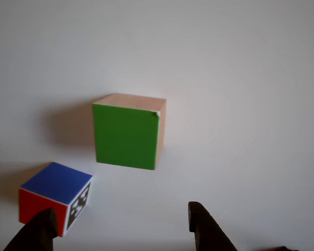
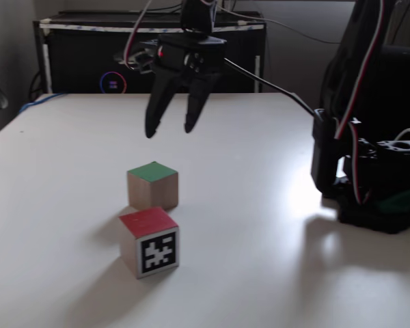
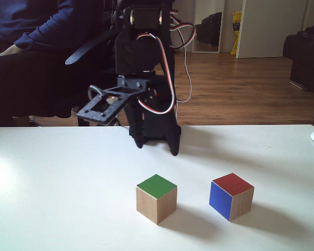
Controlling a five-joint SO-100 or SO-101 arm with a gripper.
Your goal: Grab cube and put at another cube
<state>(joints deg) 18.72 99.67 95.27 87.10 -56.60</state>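
1. Other view: the cube (image 1: 128, 130) rests on the white counter (image 1: 240, 78), green face toward the camera, wooden top and right side visible. Another cube (image 1: 55, 197) sits near it at lower left, apart, showing blue, red and black-and-white marker faces. Two dark fingers (image 1: 206, 227) enter from the bottom edge, tips only; the gripper (image 1: 120, 225) is spread wide and empty. The left tip overlaps the small cube's lower corner.
2. A fixed view: the gripper (image 2: 171, 130) hangs above the counter (image 2: 260, 260), behind the cube (image 2: 152, 185), fingers parted, holding nothing. Green face up. Another cube (image 2: 149, 241) stands just in front, red up, marker toward the camera; contact between the cubes cannot be determined. The arm base (image 2: 369, 171) stands at right, cut off by the frame. A dark cabinet (image 2: 75, 58) stands behind.
3. A fixed view: the gripper (image 3: 157, 146) is behind the cube (image 3: 156, 198); finger gap is hard to read here. Another cube (image 3: 231, 196) sits right, apart. A seated person (image 3: 31, 31), cropped, and wooden floor (image 3: 240, 89) lie beyond the counter (image 3: 52, 183).
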